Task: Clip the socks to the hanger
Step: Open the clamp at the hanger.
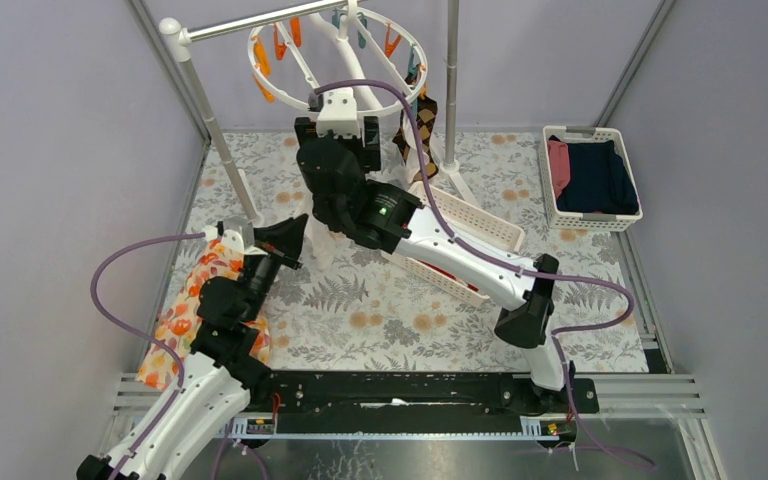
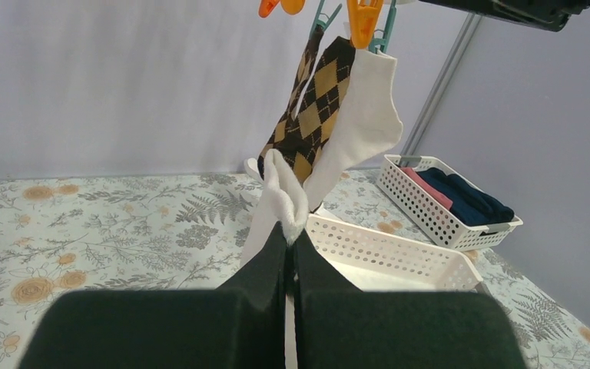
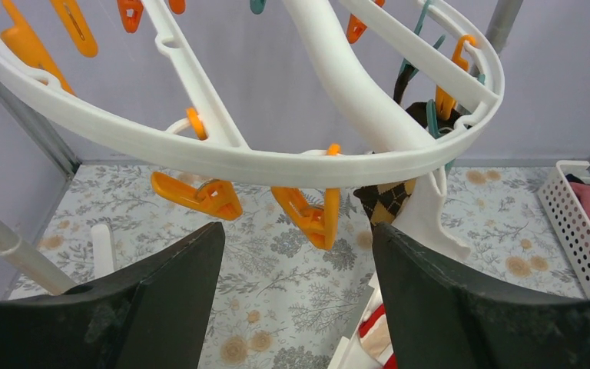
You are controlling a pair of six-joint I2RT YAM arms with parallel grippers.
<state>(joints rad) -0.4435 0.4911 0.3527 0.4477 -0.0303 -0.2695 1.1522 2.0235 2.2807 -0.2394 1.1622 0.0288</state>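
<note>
The white ring hanger [image 1: 335, 50] hangs from a rail at the back. An argyle pair [image 2: 311, 115] and a whitish sock [image 2: 365, 108] hang clipped to it. My left gripper [image 2: 292, 238] is shut on another whitish sock [image 2: 284, 196] and holds it up above the table, below the hanger [image 1: 285, 235]. My right gripper [image 3: 296, 238] is open and empty just under the ring [image 3: 238, 157], below two free orange clothespins [image 3: 307, 215]. Red socks with white cuffs [image 3: 376, 330] lie in the slatted basket.
A tilted white slatted basket [image 1: 465, 235] lies under the right arm. A second basket [image 1: 590, 175] with navy and pink clothes stands at the back right. An orange floral cloth [image 1: 195, 300] lies at the left. Metal rack poles [image 1: 210, 130] stand beside the hanger.
</note>
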